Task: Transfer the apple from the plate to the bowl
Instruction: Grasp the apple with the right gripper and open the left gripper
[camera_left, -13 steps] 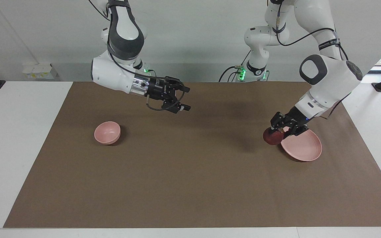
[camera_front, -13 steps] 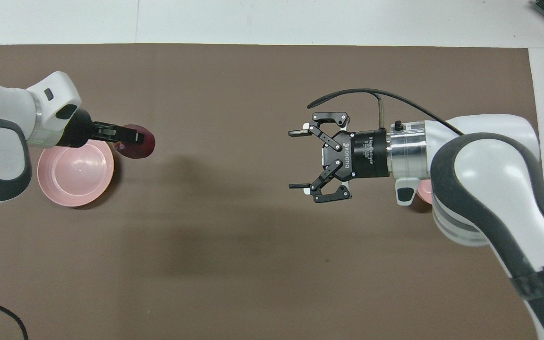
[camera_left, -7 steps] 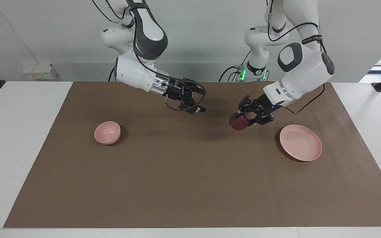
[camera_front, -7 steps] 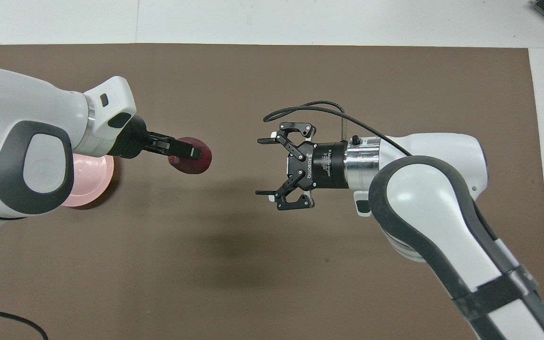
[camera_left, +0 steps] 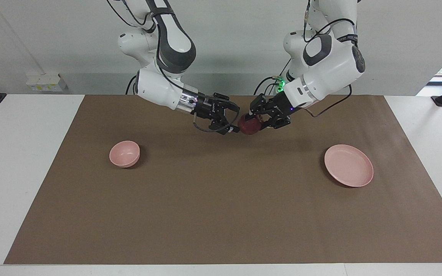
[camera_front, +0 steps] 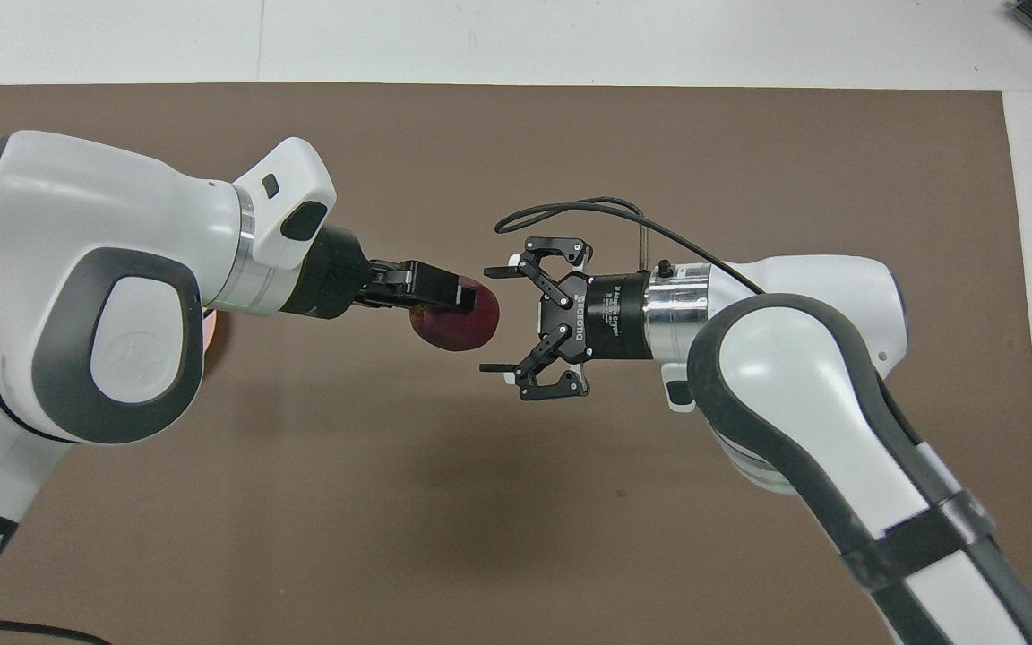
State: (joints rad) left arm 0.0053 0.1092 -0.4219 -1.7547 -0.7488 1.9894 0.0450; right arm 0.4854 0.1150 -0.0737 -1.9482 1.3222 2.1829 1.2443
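apple first, since the task turns on it: it is off the plate and up in the air over the middle of the brown mat, pinched in the left gripper.

brown mat is the largest thing in sight, covering most of the white table, whose bare surface shows at both ends.

the two arms come next. the left arm reaches in toward the middle of the table, and the left gripper has its fingers pressed onto the dark red apple, holding it clear of the mat. the right arm reaches in from its own end to meet it; the right gripper is spread wide, its fingertips pointing at the apple and standing just beside it. in the overhead view the upper fingertip of the right gripper lies right at the apple's edge; whether it touches cannot be told.

the plate, wide, shallow and pale pink, sits on the mat toward the left arm's end of the table, with nothing on it. in the overhead view only a sliver of it shows past the left arm.

the bowl, small, deep and pale pink, sits on the mat toward the right arm's end, well apart from the plate.
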